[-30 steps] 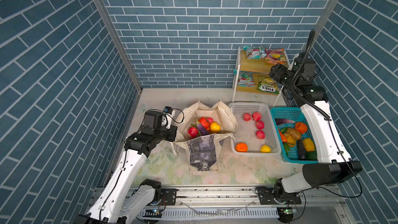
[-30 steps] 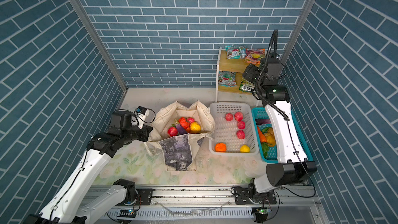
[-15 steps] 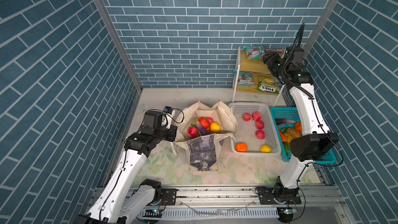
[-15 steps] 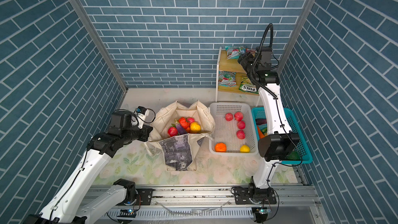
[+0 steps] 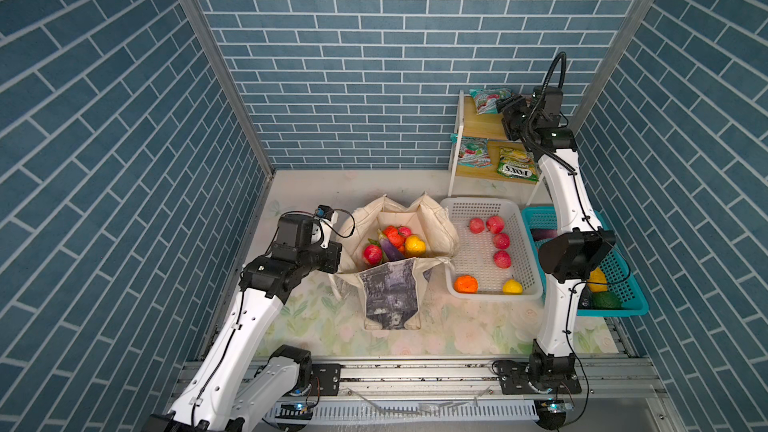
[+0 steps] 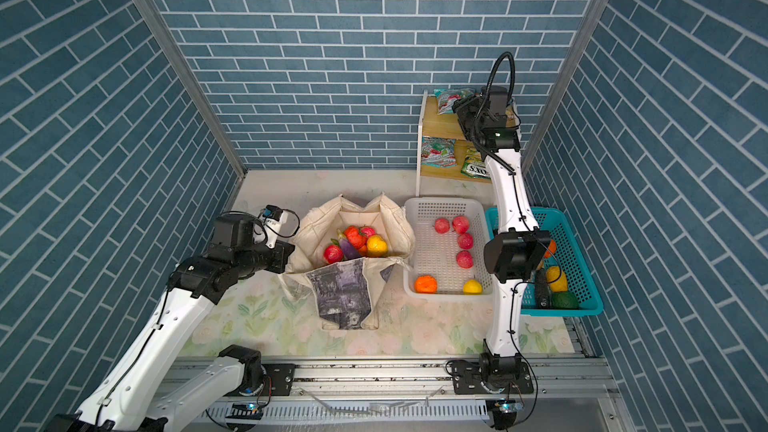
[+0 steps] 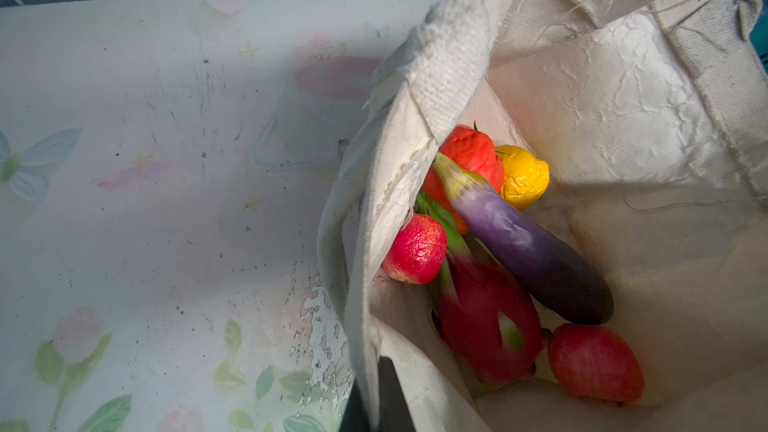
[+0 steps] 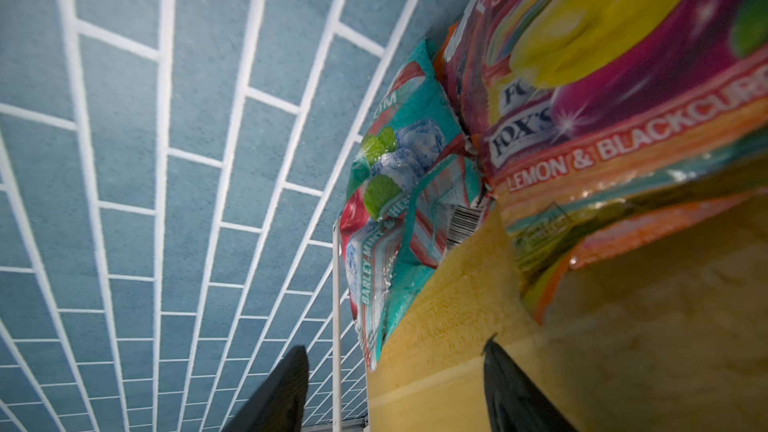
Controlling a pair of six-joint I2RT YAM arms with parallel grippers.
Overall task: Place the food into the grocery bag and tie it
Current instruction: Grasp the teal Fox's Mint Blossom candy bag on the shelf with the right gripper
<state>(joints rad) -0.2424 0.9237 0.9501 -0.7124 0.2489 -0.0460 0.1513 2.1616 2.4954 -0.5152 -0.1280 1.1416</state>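
While your left claw [image 7: 374, 392] pinches the rim of the grocery bag [image 7: 623, 118] on the desk [image 7: 166, 201] — fruit [image 7: 415, 249] inside — your right claw [image 8: 395, 347] is spread wide by the shelf [image 8: 623, 347]. Ahead, a pink packet [image 8: 623, 97] reads "FOX'S" and "LEMON & BLACKCUR", cut off; a teal packet [image 8: 399, 184] says "BARLEY MINT".

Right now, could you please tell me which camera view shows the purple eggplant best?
The left wrist view: the eggplant lies close and full-length inside the grocery bag. In both top views it is only a small purple sliver; the right wrist view misses it.
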